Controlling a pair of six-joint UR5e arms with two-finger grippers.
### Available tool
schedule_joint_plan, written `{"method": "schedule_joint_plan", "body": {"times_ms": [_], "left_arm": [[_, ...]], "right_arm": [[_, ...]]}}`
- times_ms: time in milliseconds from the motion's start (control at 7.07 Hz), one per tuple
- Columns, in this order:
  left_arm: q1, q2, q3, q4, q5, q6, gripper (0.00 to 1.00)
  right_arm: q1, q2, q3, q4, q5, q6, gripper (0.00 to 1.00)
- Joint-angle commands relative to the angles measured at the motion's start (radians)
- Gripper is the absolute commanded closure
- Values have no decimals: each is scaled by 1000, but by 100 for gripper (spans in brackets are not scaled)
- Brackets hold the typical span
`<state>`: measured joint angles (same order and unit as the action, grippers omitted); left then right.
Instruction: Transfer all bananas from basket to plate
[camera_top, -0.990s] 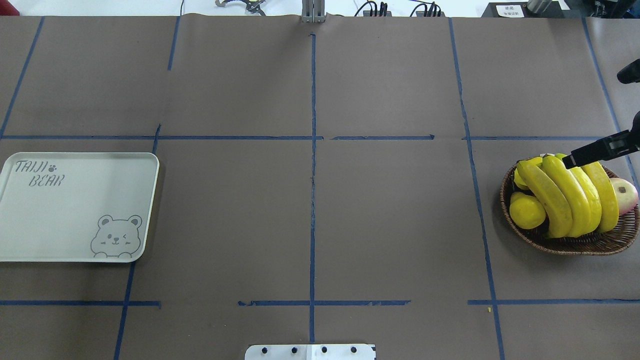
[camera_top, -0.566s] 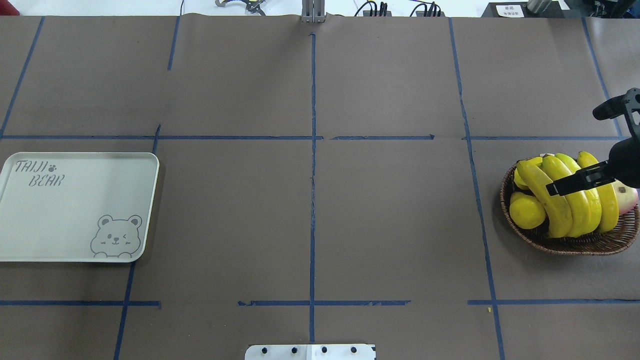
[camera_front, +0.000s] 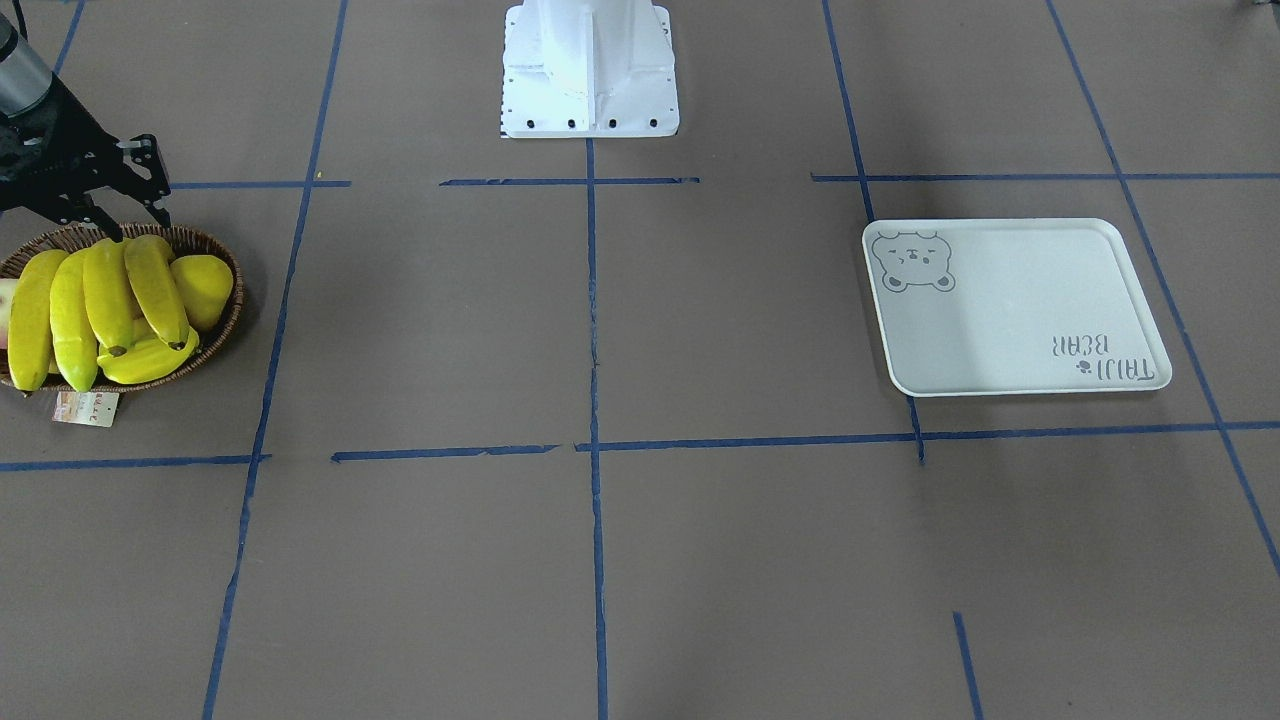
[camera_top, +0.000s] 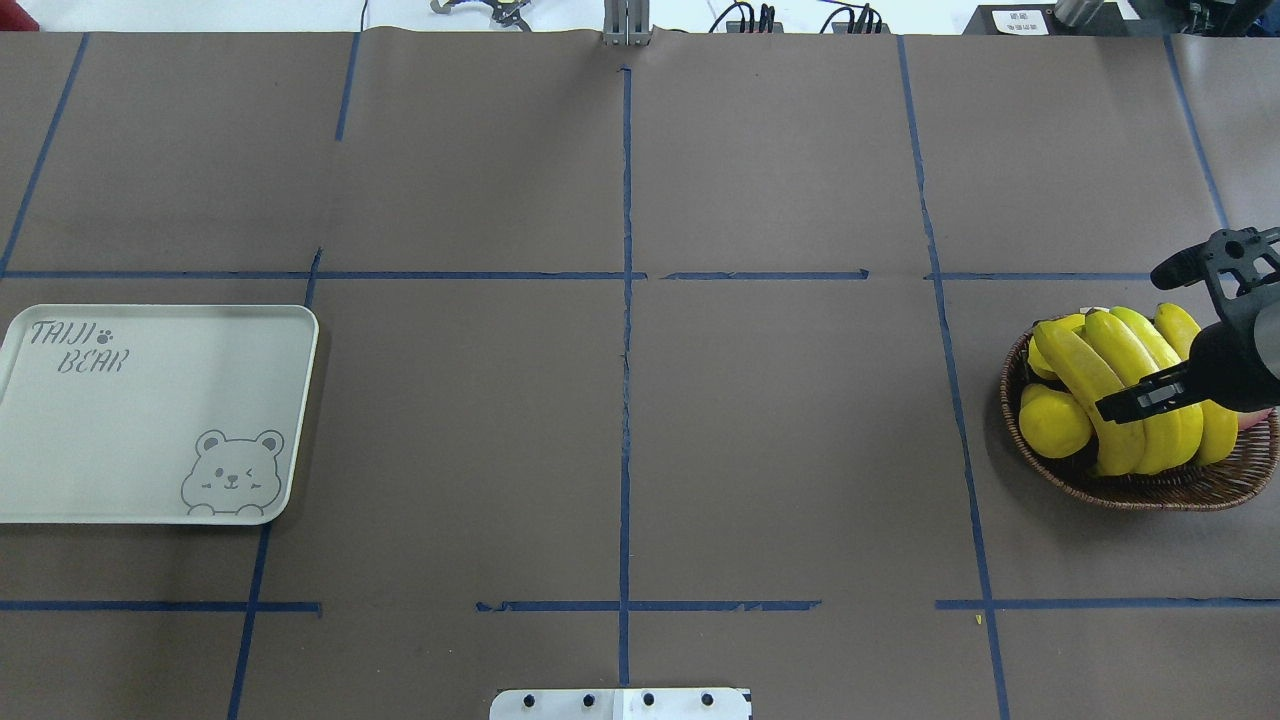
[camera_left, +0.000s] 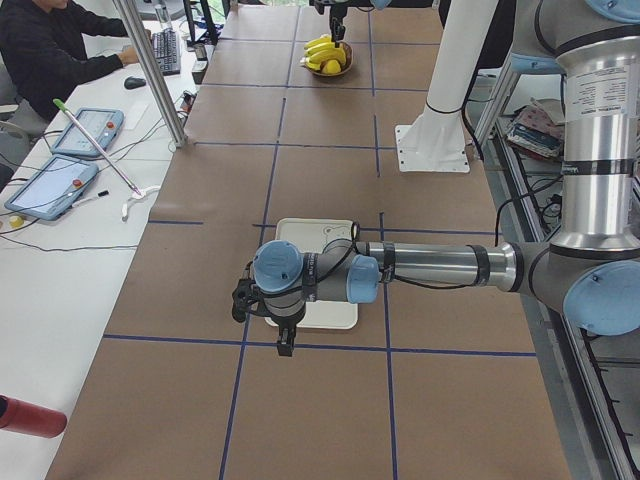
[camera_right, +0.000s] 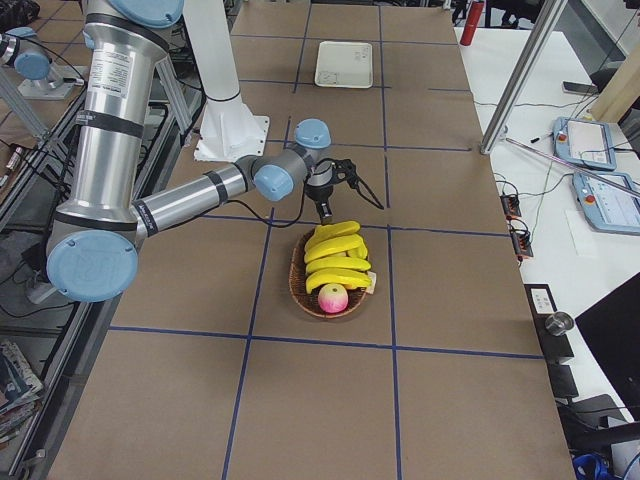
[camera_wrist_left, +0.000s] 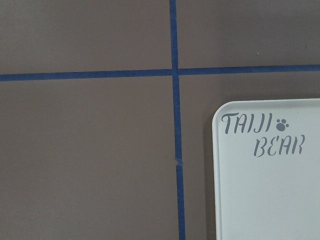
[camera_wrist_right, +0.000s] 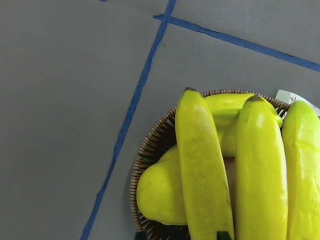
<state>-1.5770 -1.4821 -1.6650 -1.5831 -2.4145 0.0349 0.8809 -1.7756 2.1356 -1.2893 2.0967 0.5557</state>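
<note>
My right tool (camera_top: 1134, 398) hangs part open directly over the bananas (camera_top: 1085, 375), which lie in the basket (camera_top: 1130, 490), long axes running near-to-far. My left tool (camera_left: 284, 340) is by the plate (camera_top: 150, 420), well apart; its opening I cannot tell. Right arm is nearer.

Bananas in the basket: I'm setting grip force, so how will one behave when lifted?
Probably stiff: the bananas keep their curve while spanning the basket. The smooth, rounded skin may slip when pinched. They lie touching, so lifting one could shift its neighbours.
</note>
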Motion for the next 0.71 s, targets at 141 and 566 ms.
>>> {"method": "schedule_joint_plan", "body": {"times_ms": [141,566], "left_arm": [[0,-1,2,0,0,-1,0],[0,-1,2,0,0,-1,0]], "right_arm": [[-3,1,-40,2,-4,-62,38],[-5,2,-65,2,-9,-62,36]]}}
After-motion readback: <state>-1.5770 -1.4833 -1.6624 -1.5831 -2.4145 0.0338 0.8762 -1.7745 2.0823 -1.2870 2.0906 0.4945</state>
